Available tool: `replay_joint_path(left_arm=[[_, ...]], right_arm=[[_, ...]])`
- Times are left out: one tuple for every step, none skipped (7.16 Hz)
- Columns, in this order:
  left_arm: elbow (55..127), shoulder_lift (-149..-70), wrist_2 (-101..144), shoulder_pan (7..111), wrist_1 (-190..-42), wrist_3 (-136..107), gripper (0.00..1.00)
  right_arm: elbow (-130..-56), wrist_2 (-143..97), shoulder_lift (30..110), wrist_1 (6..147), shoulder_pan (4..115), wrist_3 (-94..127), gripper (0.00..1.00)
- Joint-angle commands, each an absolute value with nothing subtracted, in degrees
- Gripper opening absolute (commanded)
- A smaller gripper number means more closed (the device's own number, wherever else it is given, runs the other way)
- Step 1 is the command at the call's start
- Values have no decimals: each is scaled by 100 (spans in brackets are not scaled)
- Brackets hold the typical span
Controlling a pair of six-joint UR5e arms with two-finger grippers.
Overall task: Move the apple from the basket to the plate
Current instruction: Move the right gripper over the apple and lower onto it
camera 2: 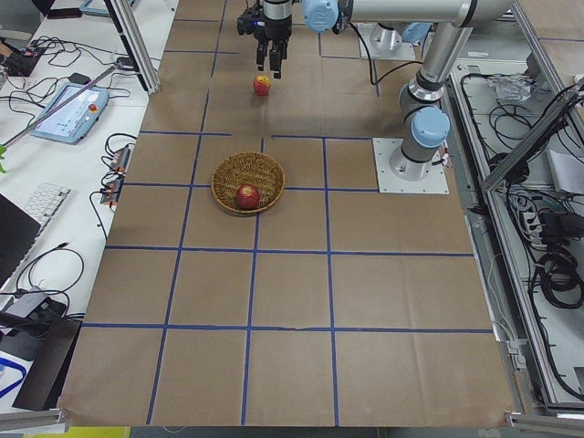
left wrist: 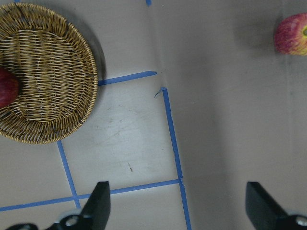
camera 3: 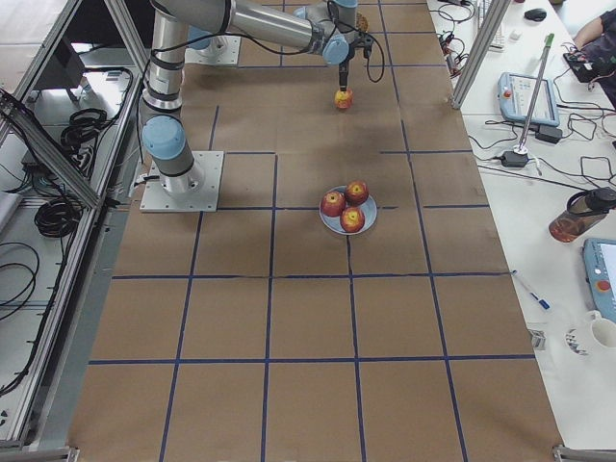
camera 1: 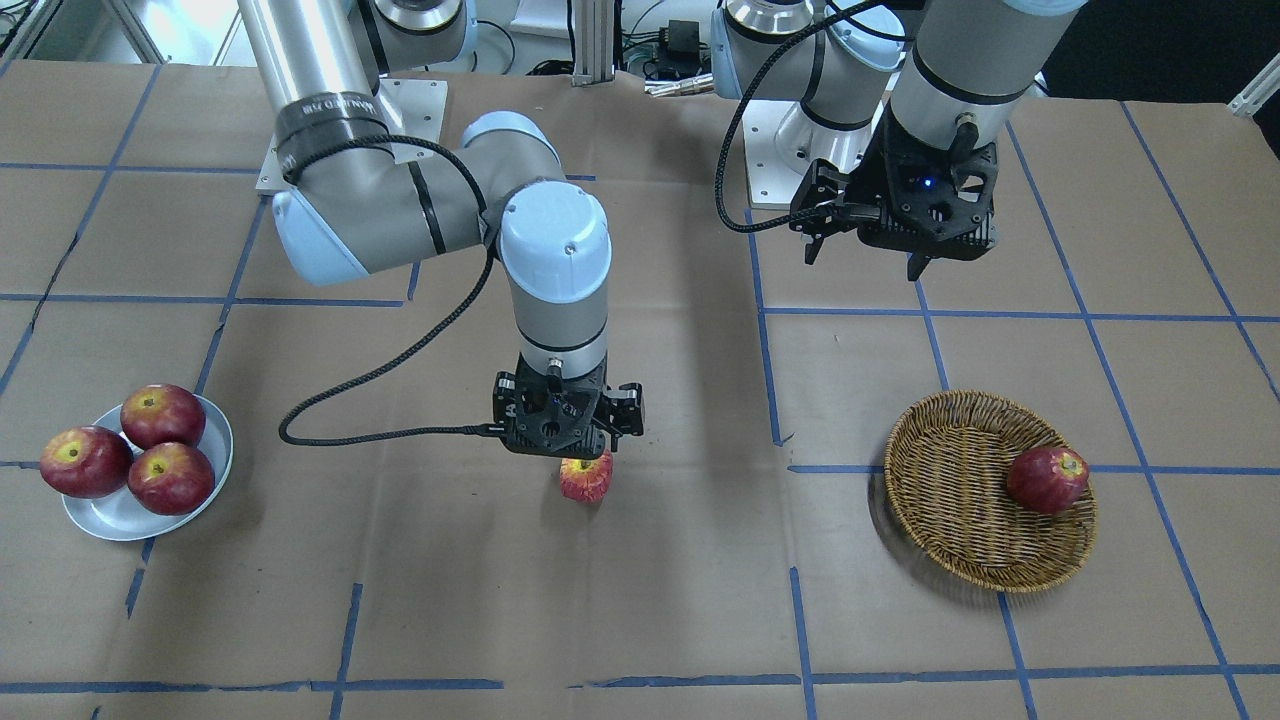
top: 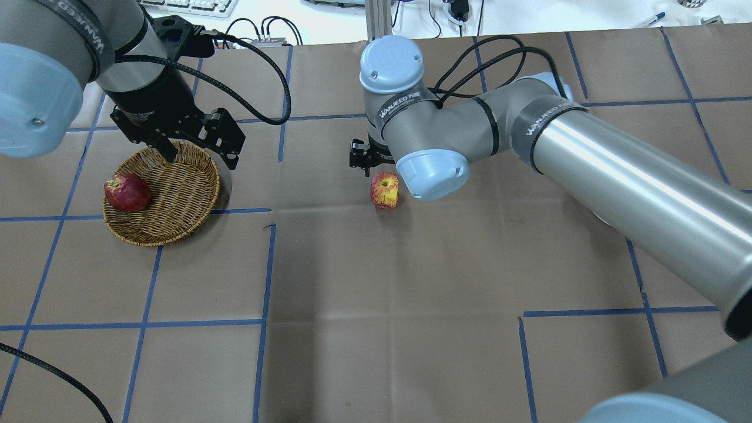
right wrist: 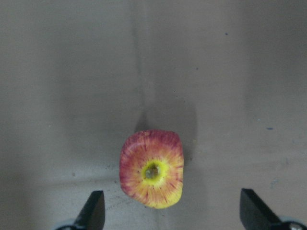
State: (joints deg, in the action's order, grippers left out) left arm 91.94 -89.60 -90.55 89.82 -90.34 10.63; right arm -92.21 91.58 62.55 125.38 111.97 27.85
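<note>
The apple [camera 1: 586,477] is seen on the bare worktop [camera 1: 640,600], roughly midway between the basket [camera 1: 960,530] and the plate [camera 1: 110,518]. It seems to rest there, though contact is hard to confirm. The right hand [right wrist: 172,212] is held spread directly above it, fingers clear. The left hand [camera 1: 864,260] is likewise spread, raised near the basket, in which one dark red apple [camera 1: 1047,480] is held. Three red apples [camera 1: 165,415] are carried on the plate.

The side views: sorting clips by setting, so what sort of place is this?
Likely a robotics lab: arms bolted to a tape-gridded table, a control tablet, keyboard and loose cables alongside.
</note>
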Motion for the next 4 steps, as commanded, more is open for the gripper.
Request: replay_joint_path(left_arm=[[9211,-8895,-9192,8982,-9053,1072,99],[9185,-8895,-9637,8991,-9044,1064,99],[9158,-8903,-9720,9000,-9053,1046,99],[9150,-8886,-9729,9035,-9070,1055,99]], right_arm=[[-9237,9202,5723,13112,11268,2804,100],[-9237,9202,5652,13122,11268,2804,94],[-9237,9211,5643,13122,11268,2786,73],[-9229,9211,5643,13122,11259,2777,59]])
